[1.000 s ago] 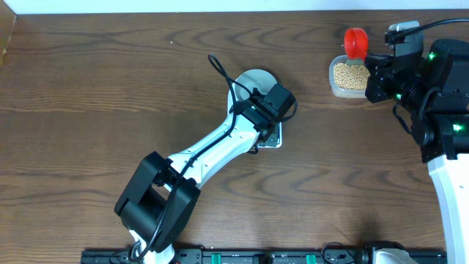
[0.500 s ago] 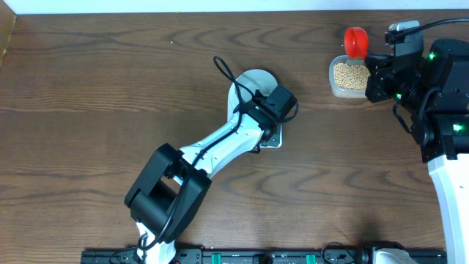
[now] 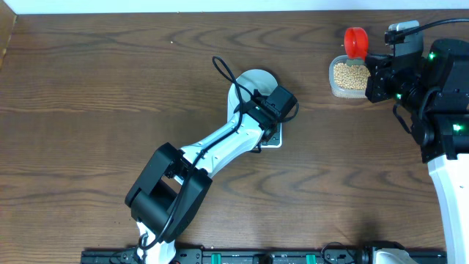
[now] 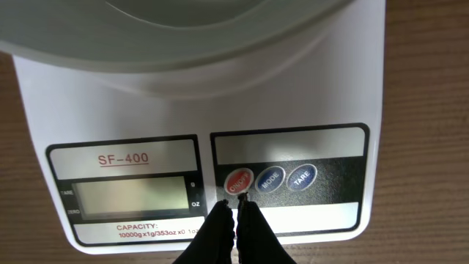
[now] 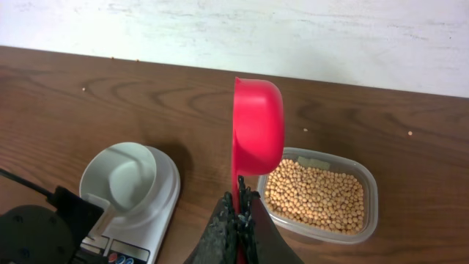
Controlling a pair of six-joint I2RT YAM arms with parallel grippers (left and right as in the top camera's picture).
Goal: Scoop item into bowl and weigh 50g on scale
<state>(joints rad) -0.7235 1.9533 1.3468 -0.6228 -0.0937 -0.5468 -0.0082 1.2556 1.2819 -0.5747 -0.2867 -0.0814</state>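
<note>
Since a second ago, the left arm (image 3: 220, 143) has swung its black elbow a little to the right. The right arm (image 3: 440, 88) has stayed put.

From above, the small round pale bowl (image 3: 253, 79) sits on the flat white kitchen scale (image 3: 273, 141) in the middle of the table, partly under the left arm. Far to the right, the tiny tan beans (image 3: 350, 75) lie in a clear plastic tub (image 3: 348, 94), with the red plastic scoop (image 3: 355, 41) held high above the table.

In the left wrist view, the left gripper (image 4: 236, 207) is pinched shut and holds nothing. Its tips are at the scale's round red button (image 4: 239, 181).

In the right wrist view, the right gripper (image 5: 238, 213) is clamped on the scoop's handle. The scoop's cup is turned on its side in the air.
</note>
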